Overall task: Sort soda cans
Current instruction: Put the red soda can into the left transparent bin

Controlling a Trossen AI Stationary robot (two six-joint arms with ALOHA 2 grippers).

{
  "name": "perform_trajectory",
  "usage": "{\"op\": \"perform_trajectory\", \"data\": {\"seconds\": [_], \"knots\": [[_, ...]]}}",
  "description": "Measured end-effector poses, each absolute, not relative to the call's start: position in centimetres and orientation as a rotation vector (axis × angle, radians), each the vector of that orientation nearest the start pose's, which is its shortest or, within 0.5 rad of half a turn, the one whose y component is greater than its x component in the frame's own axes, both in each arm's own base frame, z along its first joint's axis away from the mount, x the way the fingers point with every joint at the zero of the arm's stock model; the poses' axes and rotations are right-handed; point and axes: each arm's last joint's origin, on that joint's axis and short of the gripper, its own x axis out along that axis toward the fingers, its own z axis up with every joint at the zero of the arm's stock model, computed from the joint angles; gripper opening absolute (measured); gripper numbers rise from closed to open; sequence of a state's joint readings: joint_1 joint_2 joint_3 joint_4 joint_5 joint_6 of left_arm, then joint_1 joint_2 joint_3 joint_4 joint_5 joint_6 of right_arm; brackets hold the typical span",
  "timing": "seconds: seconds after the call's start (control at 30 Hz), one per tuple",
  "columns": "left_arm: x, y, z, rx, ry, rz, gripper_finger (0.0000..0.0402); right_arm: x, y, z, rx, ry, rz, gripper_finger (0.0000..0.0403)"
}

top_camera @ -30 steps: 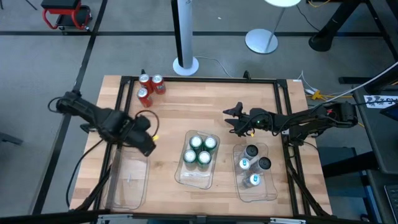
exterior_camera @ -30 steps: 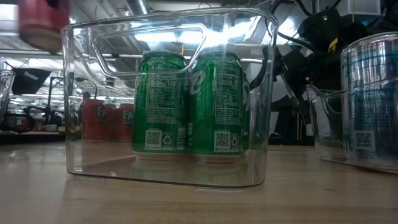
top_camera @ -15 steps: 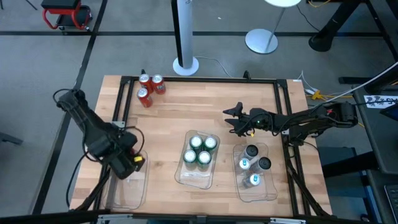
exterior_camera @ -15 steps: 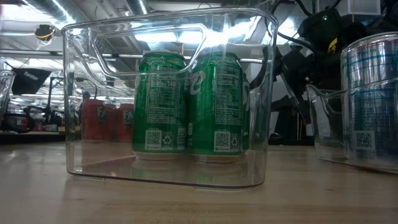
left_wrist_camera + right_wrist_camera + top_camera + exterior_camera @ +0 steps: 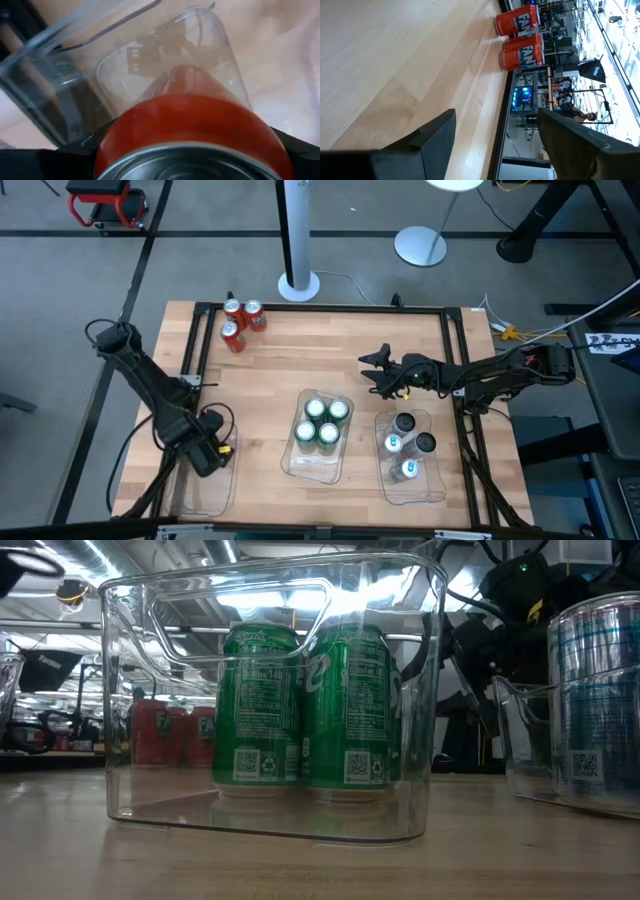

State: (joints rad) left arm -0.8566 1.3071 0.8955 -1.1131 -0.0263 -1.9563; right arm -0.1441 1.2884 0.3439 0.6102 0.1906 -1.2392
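My left gripper (image 5: 205, 452) hangs over the clear left tray (image 5: 190, 505), shut on a red soda can (image 5: 192, 120) that the gripper hides in the high view. Three more red cans (image 5: 240, 320) stand at the table's far left corner. Several green cans (image 5: 322, 422) stand upright in the middle tray (image 5: 300, 465), and silver cans (image 5: 405, 445) stand in the right tray (image 5: 435, 490). My right gripper (image 5: 375, 370) waits open above the table's centre-right, holding nothing. My left gripper pinches the red can by its side wall just below the silver top (image 5: 115, 150), one dark finger (image 5: 70, 157) on each side. The fingers come from above, pointing down. The can hangs upright over the tray's inside (image 5: 210, 55); whether it touches the tray floor I cannot tell.
A black frame rail (image 5: 320, 307) runs around the wooden table. Bare wood lies between the far red cans and the trays (image 5: 300, 360). In the right wrist view the far red cans (image 5: 520, 35) stand beyond the open fingers (image 5: 437, 137).
My left gripper has carried the red can toward the table's near edge and a little left, rolling its wrist and sinking over the left tray. The can has left the top corner of the low view.
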Motion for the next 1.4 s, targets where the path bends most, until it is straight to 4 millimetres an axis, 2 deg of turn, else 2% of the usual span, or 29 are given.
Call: {"op": "perform_trajectory", "data": {"seconds": [0.13, 0.33, 0.8, 1.2, 1.4], "knots": [[13.6, -15.1, 20.5, -0.897, 1.354, 0.795, 0.0307, 22.6, -3.8, 16.2, -1.223, 0.496, -0.081, 0.0278], [13.4, -14.3, 19.5, -0.891, 1.351, 0.851, 0.0321, 22.6, -3.8, 16.2, -1.224, 0.498, -0.083, 0.0278], [13.4, -13.9, 19.6, -0.879, 1.348, 0.856, 0.0327, 22.6, -3.9, 16.2, -1.225, 0.503, -0.086, 0.0278], [13.3, -13.8, 19.6, -0.88, 1.346, 0.874, 0.0394, 22.6, -3.9, 16.2, -1.224, 0.506, -0.083, 0.0278], [13.2, -13.5, 20.1, -0.892, 1.345, 0.861, 0.0396, 22.6, -3.9, 16.2, -1.224, 0.506, -0.083, 0.0278]]}}
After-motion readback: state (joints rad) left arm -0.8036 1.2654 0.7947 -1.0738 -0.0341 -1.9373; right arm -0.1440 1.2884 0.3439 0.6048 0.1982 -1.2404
